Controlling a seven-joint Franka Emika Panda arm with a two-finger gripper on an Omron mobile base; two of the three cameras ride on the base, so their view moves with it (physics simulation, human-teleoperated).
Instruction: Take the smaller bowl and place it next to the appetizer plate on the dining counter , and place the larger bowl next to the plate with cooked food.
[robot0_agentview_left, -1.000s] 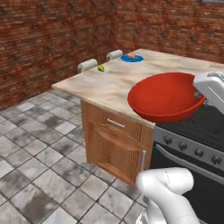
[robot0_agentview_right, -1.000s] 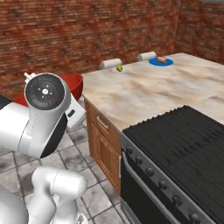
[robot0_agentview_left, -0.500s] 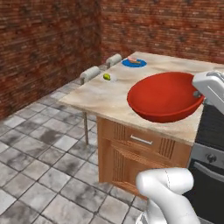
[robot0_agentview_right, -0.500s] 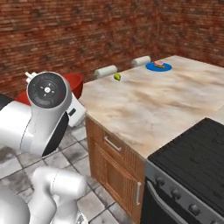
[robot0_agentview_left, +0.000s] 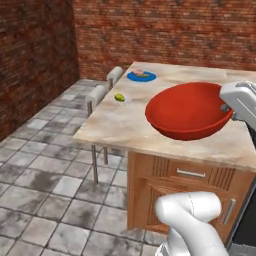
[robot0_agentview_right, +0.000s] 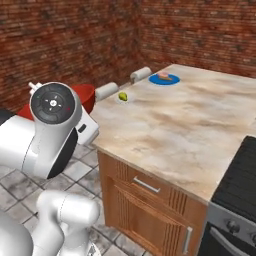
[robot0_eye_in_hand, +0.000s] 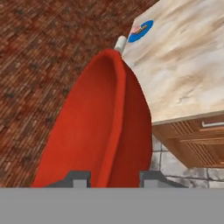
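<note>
Glossy red larger bowl rides tilted above the floor, short of the table, rim pinched between the partly closed jaws.

We watched the surface from behind-left and behind-right; our hand view looked closely along the bowl.

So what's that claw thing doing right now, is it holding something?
Gripper: shut on the wide glossy red bowl, its two fingers either side of the bowl's rim.
</note>
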